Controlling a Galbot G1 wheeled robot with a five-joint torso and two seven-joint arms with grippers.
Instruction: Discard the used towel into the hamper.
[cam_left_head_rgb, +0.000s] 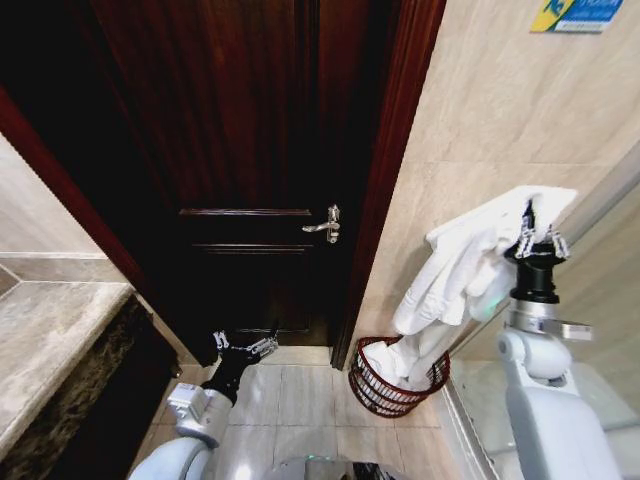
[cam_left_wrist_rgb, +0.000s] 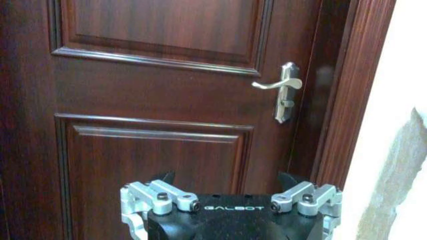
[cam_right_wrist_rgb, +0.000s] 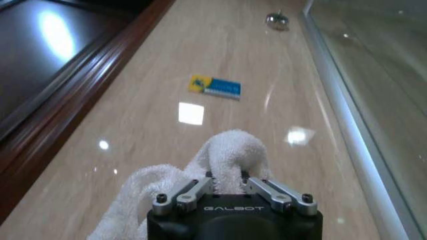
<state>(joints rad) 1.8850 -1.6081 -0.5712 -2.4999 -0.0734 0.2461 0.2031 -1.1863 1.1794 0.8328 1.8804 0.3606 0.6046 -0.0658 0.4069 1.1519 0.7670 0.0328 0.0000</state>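
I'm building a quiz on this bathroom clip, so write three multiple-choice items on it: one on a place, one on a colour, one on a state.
1. Where does the lower end of the towel hang?
A. On the marble counter
B. Into the hamper
C. Over the door handle

2. What colour is the hamper?
A. Reddish-brown
B. White
C. Blue

3. What state is the right pincer in?
A. Open and bare
B. Shut on the door handle
C. Shut on the towel

Answers:
1 B: in the head view the white cloth trails down from the raised right pincer and its bottom sits inside the basket by the door frame.
2 A: its wire bands show reddish-brown against the pale floor tiles.
3 C: the right wrist view shows the fingers pinched on a fold of towel, while the left pincer sits low before the door.
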